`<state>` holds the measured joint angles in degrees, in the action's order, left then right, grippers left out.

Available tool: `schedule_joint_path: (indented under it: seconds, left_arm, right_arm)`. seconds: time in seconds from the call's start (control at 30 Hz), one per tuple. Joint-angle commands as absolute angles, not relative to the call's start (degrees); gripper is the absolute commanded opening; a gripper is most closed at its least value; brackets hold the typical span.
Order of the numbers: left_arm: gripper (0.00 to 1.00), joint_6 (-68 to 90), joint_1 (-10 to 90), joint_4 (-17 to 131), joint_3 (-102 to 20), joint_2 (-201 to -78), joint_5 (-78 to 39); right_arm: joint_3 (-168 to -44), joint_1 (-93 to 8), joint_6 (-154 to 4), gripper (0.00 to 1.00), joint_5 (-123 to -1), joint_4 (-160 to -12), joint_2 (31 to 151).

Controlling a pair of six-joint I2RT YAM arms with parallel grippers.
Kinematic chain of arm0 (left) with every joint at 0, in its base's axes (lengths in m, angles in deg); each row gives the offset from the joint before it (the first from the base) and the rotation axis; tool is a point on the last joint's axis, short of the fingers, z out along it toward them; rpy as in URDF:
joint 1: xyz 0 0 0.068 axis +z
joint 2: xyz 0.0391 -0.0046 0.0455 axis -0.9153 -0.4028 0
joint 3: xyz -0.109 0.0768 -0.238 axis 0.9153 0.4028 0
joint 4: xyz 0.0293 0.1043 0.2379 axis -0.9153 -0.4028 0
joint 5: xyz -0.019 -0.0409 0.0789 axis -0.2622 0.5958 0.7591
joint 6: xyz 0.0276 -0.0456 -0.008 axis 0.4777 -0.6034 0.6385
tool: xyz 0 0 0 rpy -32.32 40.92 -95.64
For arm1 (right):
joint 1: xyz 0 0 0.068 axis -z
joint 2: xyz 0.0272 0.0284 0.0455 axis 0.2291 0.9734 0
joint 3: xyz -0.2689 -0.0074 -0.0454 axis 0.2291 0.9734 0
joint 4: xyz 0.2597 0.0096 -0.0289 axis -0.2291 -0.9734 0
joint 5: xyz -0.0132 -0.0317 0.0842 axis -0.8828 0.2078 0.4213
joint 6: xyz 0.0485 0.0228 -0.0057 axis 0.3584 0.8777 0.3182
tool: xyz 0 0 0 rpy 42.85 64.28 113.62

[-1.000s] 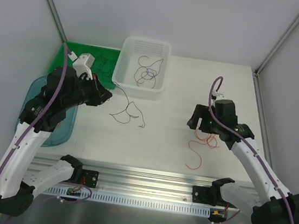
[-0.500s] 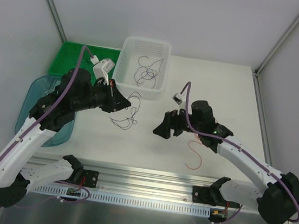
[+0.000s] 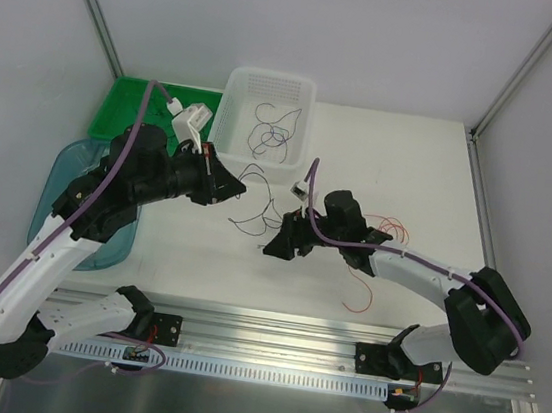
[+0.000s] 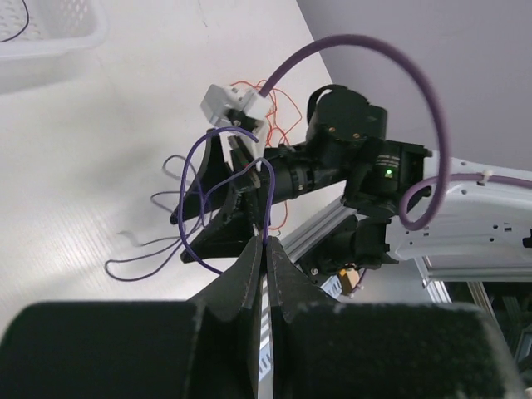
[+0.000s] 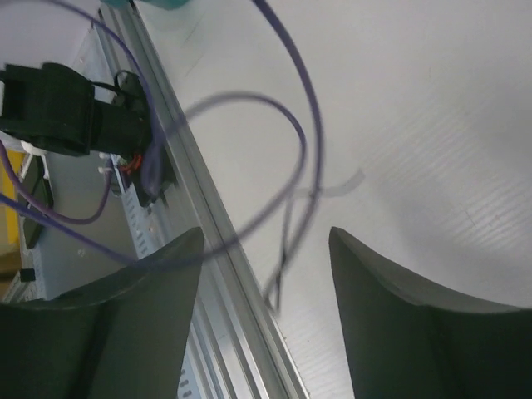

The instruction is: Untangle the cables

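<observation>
At the middle of the table (image 3: 412, 163), between the two arms, a dark purple cable (image 3: 250, 226) hangs in loose loops from the left gripper (image 4: 264, 249), whose fingers are pinched tight on one strand of it. The right gripper (image 5: 266, 316) sits just right of those loops and a little nearer, its jaws spread wide. In the right wrist view the purple loops cross the gap between the fingers, but no grip is made.

Progress, as judged: partly done. A red cable (image 3: 358, 299) lies by itself on the table to the right, apart from the purple one. Several dark strands (image 3: 268, 130) rest inside the white basket (image 3: 300, 134) at the far centre. Whether those are free of one another cannot be told.

Outstanding: the purple loops overlap one another and need drawing apart. It cannot be told whether they are one strand or several. The green bin (image 3: 128, 98) at far left is largely hidden, so its contents are not established.
</observation>
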<state>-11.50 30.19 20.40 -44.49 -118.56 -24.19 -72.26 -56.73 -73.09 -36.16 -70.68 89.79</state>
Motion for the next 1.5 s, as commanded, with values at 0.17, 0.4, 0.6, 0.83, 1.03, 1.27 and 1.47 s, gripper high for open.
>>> schedule_joint_path:
  seconds: [0.17, 0.4, 0.6, 0.83, 1.03, 1.27, 1.47]
  left_arm:
    - [0.0, -10.1, 29.9, 22.4, -45.7, -114.7, -18.3]
    - [0.0, -10.9, 29.8, 22.1, -44.9, -114.4, -17.8]
    - [0.0, -11.5, 29.9, 22.1, -45.6, -115.1, -17.7]
    - [0.0, -12.7, 29.9, 22.2, -47.2, -117.1, -20.2]
    - [0.0, -14.1, 29.7, 22.3, -48.3, -118.2, -23.4]
    - [0.0, -14.6, 29.3, 22.2, -48.3, -117.9, -23.6]
    - [0.0, -14.7, 29.3, 22.3, -49.2, -118.4, -24.0]
  right_arm:
    - [-71.0, -56.8, -75.2, 0.21, -35.2, -69.3, 88.7]
    - [-69.8, -56.5, -75.7, 0.15, -36.0, -70.5, 85.0]
    - [-70.8, -57.0, -73.4, 0.5, -34.2, -66.4, 86.0]
    - [-72.2, -57.5, -73.1, 0.55, -34.6, -65.3, 86.0]
    - [-73.1, -57.6, -73.6, 0.54, -39.0, -64.9, 87.5]
    - [-75.8, -57.6, -72.2, 0.54, -40.1, -61.9, 91.4]
    - [-77.8, -57.6, -71.5, 0.54, -39.7, -59.9, 93.4]
